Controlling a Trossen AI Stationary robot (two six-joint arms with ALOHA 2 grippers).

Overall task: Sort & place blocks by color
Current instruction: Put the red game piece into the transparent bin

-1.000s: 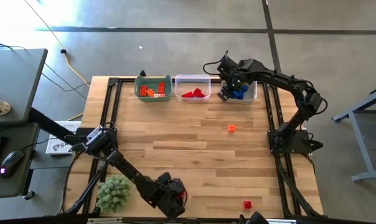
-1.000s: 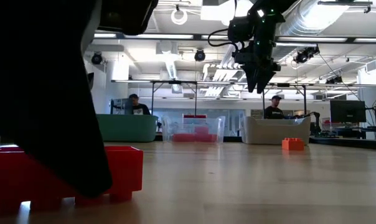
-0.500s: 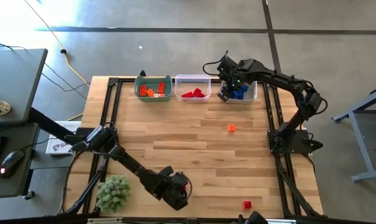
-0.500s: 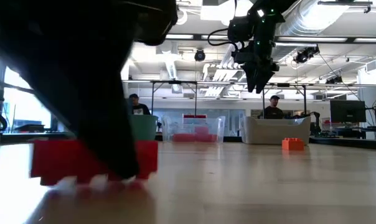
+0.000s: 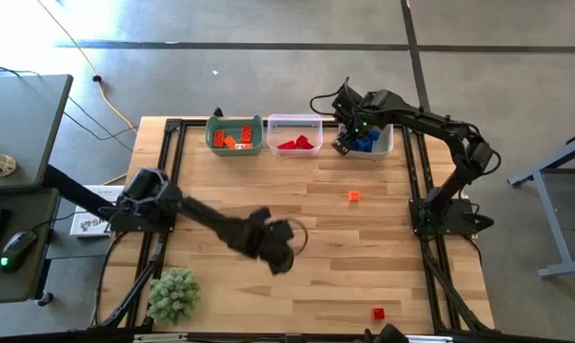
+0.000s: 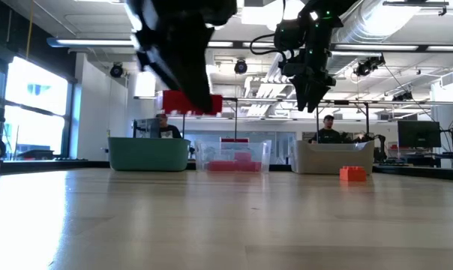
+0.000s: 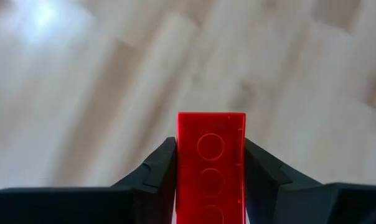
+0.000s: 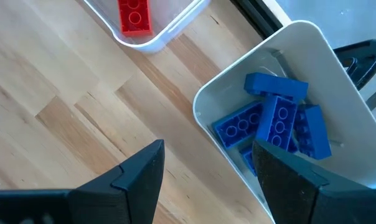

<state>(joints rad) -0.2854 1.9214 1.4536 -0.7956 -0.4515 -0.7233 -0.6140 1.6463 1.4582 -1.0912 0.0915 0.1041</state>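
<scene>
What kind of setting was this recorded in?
Probably a robotics lab or open workshop: exposed ceiling ducts, people seated at desks beyond the wooden table, and a monitor at the side.

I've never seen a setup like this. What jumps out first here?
The left gripper holds a red brick lifted above the middle of the wooden table. At the far edge the right gripper hangs open over a white bin of blue bricks; one orange brick lies loose nearby.
</scene>
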